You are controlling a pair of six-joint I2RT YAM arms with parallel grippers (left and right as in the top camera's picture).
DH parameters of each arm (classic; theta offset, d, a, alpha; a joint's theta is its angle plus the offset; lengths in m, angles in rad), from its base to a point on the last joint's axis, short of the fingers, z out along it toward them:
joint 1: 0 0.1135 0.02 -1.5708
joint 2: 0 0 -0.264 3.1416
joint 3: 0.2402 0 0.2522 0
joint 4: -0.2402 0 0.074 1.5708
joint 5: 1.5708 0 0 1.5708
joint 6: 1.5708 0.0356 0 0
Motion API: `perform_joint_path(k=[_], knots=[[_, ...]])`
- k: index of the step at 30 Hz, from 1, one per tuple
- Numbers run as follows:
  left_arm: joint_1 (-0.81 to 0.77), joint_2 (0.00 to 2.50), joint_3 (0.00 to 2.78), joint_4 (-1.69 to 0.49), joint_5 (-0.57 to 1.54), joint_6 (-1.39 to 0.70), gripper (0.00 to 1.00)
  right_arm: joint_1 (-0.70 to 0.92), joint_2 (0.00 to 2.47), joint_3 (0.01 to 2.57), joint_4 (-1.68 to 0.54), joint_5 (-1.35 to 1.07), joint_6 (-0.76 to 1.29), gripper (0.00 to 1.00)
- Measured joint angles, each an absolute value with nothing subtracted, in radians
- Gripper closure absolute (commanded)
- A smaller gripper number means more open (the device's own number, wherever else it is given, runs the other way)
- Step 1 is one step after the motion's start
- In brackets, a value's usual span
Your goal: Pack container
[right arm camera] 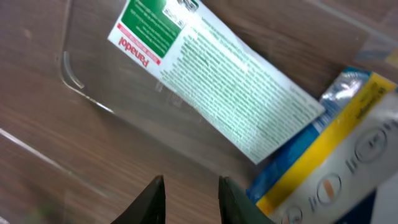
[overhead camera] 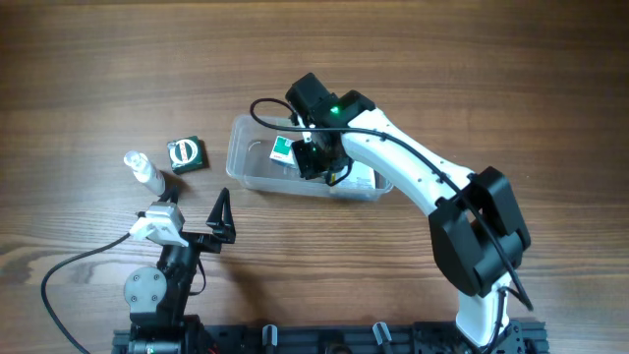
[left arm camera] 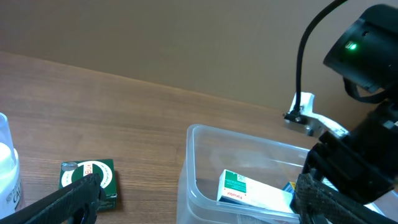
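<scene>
The container (overhead camera: 241, 147), a clear plastic tub, sits mid-table and holds a white and green Panadol box (overhead camera: 283, 149). My right gripper (overhead camera: 313, 162) reaches down into it. In the right wrist view its tips (right arm camera: 189, 199) are drawn close with nothing between them, above the container's bare floor (right arm camera: 81, 74). The Panadol box (right arm camera: 211, 74) lies ahead, and a blue and yellow box (right arm camera: 329, 155) lies to the right. My left gripper (overhead camera: 194, 211) stands open near the front edge. In its wrist view it (left arm camera: 193, 208) faces the container (left arm camera: 186, 162) and the Panadol box (left arm camera: 249, 190).
A dark green box (overhead camera: 187, 154) lies left of the container, seen also as the green box (left arm camera: 93, 177) in the left wrist view. A small clear bottle (overhead camera: 145, 172) lies further left, and the bottle (left arm camera: 6, 168) shows at that view's left edge.
</scene>
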State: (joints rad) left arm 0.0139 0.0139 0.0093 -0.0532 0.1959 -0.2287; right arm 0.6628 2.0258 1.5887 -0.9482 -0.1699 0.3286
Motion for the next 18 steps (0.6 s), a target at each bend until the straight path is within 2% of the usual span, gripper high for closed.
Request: perform_joint_path(k=[18], knots=[[0.014,0.014,0.009,-0.053,0.196,-0.229,0.0,0.663,2.097,1.589,-0.914,-0.156,0.282,0.72]])
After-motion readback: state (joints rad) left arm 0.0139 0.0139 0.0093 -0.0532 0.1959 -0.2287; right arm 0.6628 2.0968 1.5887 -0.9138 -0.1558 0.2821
